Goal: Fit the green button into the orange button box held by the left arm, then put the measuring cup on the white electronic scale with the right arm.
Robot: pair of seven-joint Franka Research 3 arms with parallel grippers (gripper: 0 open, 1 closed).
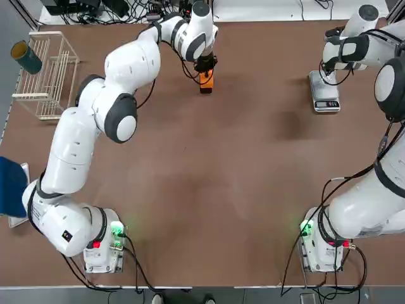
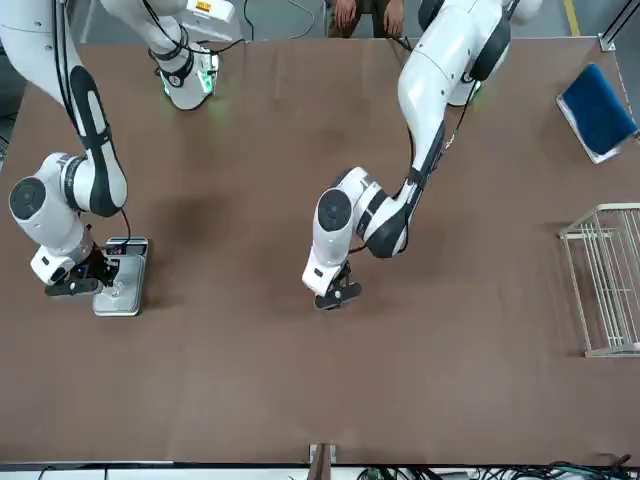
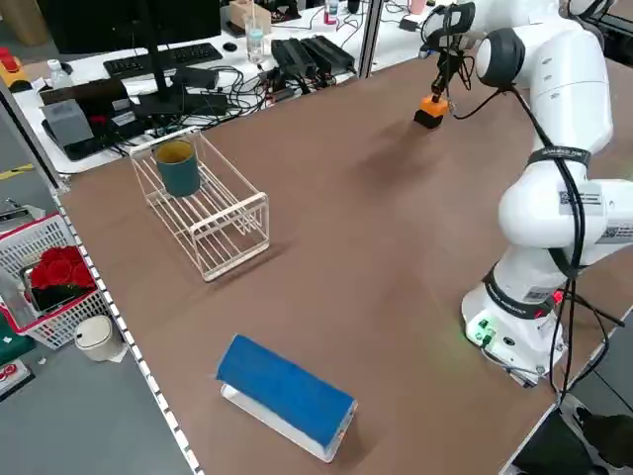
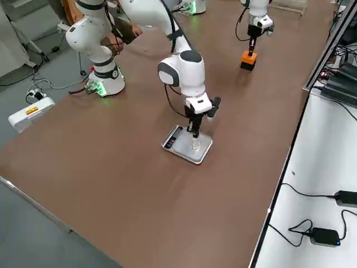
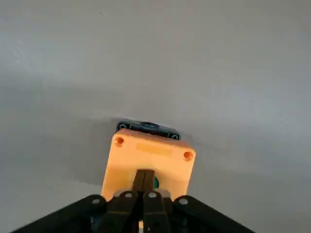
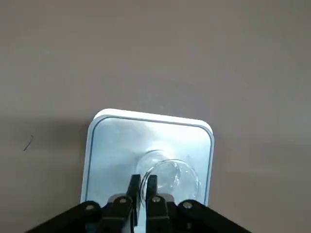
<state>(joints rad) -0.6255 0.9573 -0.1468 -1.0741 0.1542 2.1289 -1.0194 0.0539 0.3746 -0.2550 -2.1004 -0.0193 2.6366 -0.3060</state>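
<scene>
The orange button box (image 5: 146, 155) stands on a dark base at the table's far middle (image 1: 205, 80). My left gripper (image 5: 144, 177) is shut, its joined fingertips pressed down on the box's top. A sliver of the green button (image 5: 155, 183) shows beside them. At the far right lies the white electronic scale (image 6: 107, 145), also seen from above (image 1: 324, 95). The clear measuring cup (image 6: 172, 177) stands upright on its plate. My right gripper (image 6: 143, 183) pinches the cup's rim between nearly closed fingers.
A wire rack (image 1: 47, 76) holding a teal cup (image 1: 26, 57) sits at the far left. A blue-topped block (image 1: 9, 187) lies at the left edge. Cables and equipment line the bench beyond the far edge. A person's hands (image 2: 365, 12) show behind the arm bases.
</scene>
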